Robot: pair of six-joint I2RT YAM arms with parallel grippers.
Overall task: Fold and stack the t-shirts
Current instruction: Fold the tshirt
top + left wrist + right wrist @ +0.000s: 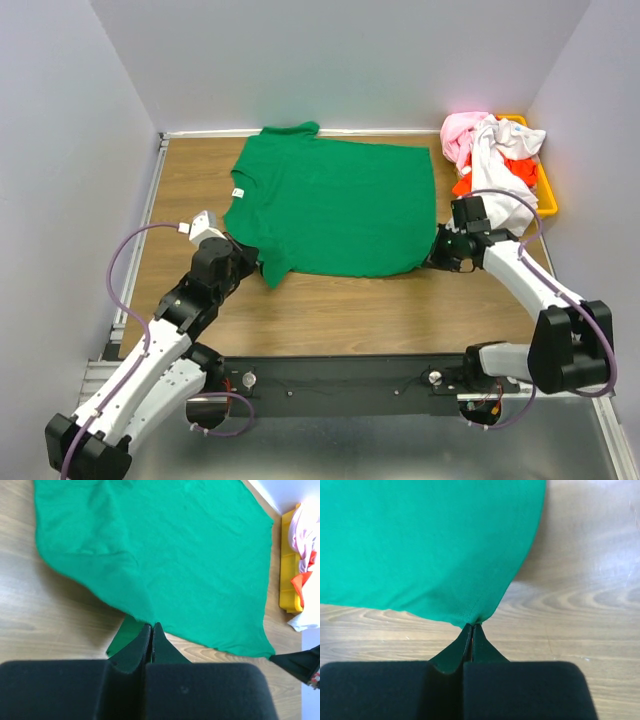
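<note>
— What is the room like?

— Pale, bare walls [60, 150] close in on three sides of a brown wood-grain tabletop [350, 310].

— And what lies on it, starting from the left?

— The left end effector [151, 629] is pinched shut on the near left edge of the green t-shirt [330, 205]. That shirt is spread across the middle of the tabletop with its neck to the left, and there is a small white label [238, 192] at the collar. The right end effector [472, 626] is clamped on the near right corner of the hem. In the far right corner stands a yellow bin [547, 195], heaped with a pink t-shirt [462, 135], a white t-shirt [505, 180] and an orange-red t-shirt [463, 186].

— Do the wrist cameras add anything?

— The left wrist view shows the cloth drawn to a peak at the closed tips, with a flap of green below them. At its lower right edge it also shows the other arm's dark tip at the shirt's corner. The right wrist view shows the hem gathered into its tips, with wood grain to the right. Only the overhead camera shows the label and both arms whole.
</note>
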